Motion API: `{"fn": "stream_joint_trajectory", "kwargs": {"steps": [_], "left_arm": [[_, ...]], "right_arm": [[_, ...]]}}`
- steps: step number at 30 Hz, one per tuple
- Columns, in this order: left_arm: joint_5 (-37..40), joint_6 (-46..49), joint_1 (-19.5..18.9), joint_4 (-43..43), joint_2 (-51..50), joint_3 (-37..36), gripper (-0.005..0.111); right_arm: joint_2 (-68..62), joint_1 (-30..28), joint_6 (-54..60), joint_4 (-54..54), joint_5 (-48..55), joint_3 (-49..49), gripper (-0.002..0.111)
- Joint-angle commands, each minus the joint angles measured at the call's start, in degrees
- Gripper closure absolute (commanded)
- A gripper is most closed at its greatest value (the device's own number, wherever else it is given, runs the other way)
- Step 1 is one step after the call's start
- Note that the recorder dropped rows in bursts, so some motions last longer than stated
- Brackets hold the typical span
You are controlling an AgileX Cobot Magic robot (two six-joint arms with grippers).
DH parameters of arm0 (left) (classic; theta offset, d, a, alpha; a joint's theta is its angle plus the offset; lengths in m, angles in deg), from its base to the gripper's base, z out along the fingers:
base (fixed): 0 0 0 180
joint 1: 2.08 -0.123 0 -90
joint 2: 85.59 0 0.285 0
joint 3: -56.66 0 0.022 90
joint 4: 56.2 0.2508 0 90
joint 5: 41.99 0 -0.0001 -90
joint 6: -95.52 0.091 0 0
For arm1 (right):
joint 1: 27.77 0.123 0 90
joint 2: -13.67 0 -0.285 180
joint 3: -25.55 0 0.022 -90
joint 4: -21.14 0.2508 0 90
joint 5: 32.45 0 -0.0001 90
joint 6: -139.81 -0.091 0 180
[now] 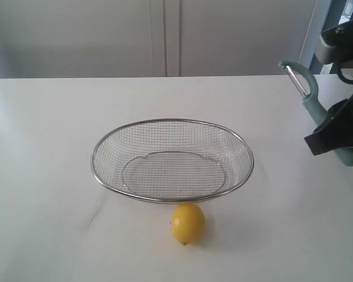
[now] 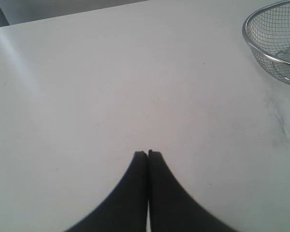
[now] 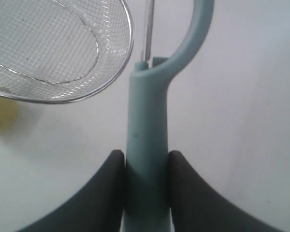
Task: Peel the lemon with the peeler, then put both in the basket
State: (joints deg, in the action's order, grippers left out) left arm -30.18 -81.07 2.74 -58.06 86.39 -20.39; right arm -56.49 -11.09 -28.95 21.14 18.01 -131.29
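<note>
The yellow lemon (image 1: 187,223) rests on the white table just in front of the wire mesh basket (image 1: 172,160), touching or nearly touching its near rim. The basket holds nothing. At the right edge, above the table, my right gripper (image 1: 336,134) is shut on the teal handle of the peeler (image 1: 310,94), whose hooked head and blade point up and away. In the right wrist view the peeler handle (image 3: 147,125) sits clamped between both fingers of the gripper (image 3: 146,157), beside the basket rim (image 3: 128,43). My left gripper (image 2: 148,153) is shut on nothing over bare table.
A grey wall with a vertical seam (image 1: 172,35) runs behind the table's far edge. The basket rim (image 2: 261,50) shows at one corner of the left wrist view. A faint scuff (image 2: 279,121) marks the tabletop near it.
</note>
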Motion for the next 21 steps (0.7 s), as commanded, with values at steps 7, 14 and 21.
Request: {"fn": "stream_joint_trajectory", "kwargs": {"steps": [7, 14, 21], "left_arm": [[0.2, -0.4, -0.1, 0.0, 0.2, -0.2, 0.107], [0.2, -0.4, -0.1, 0.0, 0.2, -0.2, 0.107], [0.2, -0.4, -0.1, 0.0, 0.2, -0.2, 0.107]], "right_arm": [[-9.3, -10.6, 33.3, 34.7, 8.8, 0.1, 0.108], [-9.3, -10.6, 33.3, 34.8, 7.7, 0.1, 0.108], [-9.3, -10.6, 33.3, 34.9, 7.7, 0.1, 0.108]]}}
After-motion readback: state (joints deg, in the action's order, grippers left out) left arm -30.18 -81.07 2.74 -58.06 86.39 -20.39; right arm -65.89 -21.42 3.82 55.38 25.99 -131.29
